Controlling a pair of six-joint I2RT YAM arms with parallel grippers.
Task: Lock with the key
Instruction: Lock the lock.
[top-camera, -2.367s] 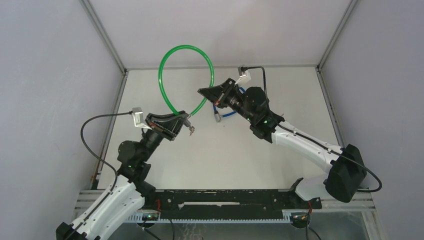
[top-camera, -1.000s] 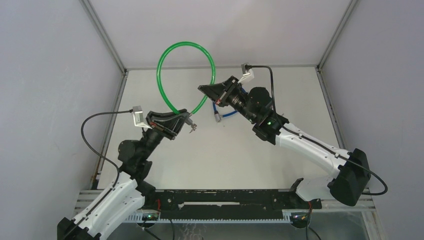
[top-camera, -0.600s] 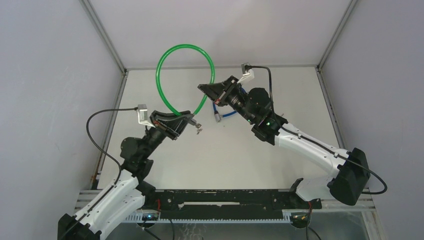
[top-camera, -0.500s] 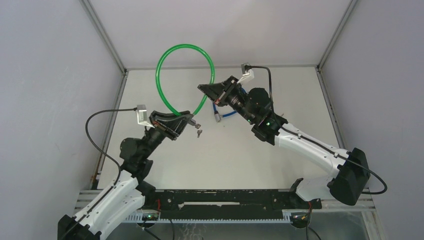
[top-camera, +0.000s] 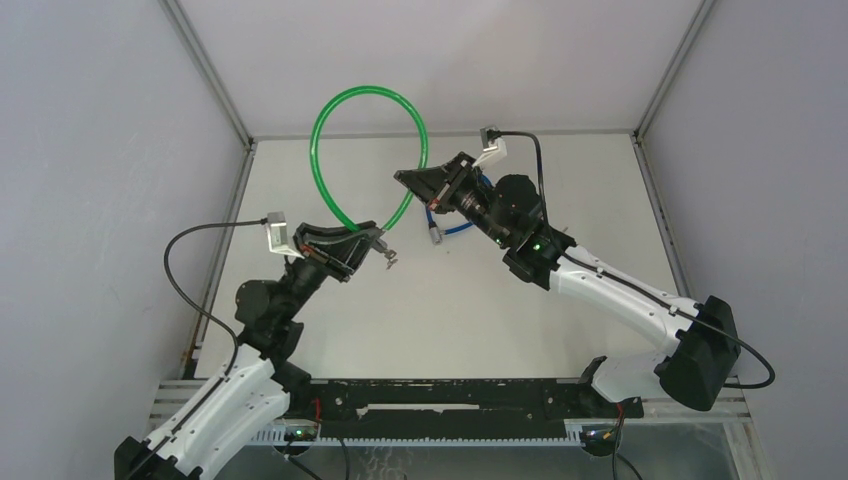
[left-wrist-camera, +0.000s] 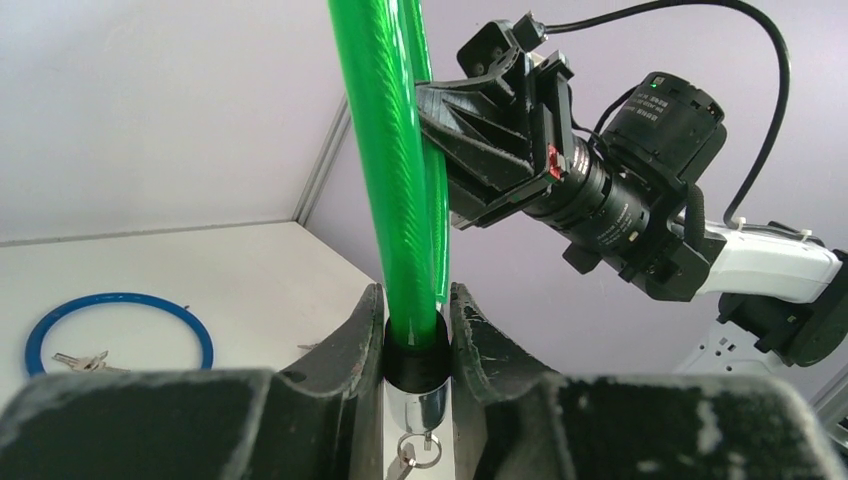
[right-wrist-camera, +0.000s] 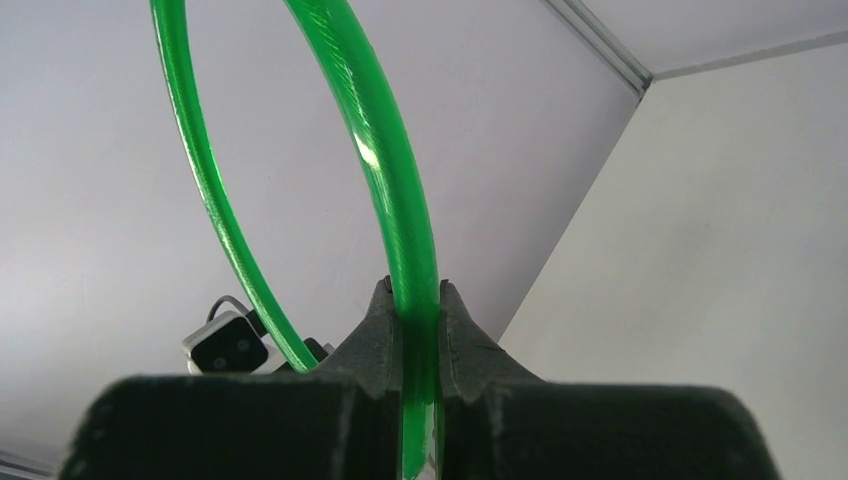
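your left gripper (left-wrist-camera: 415, 325) clamps the black end of the green cable lock (top-camera: 322, 120), keys (top-camera: 389, 259) dangling beneath; your right gripper (right-wrist-camera: 414, 305) pinches its green loop

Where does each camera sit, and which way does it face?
Top: above and behind both arms, facing down at the table; they show, left gripper and right gripper on the green cable.
Left wrist: behind the left gripper, facing up the cable to the right gripper; its jaws show.
Right wrist: behind the right gripper, facing up the cable at the wall; its jaws show.
Shared: all show the green cable; top and left wrist, the blue cable.
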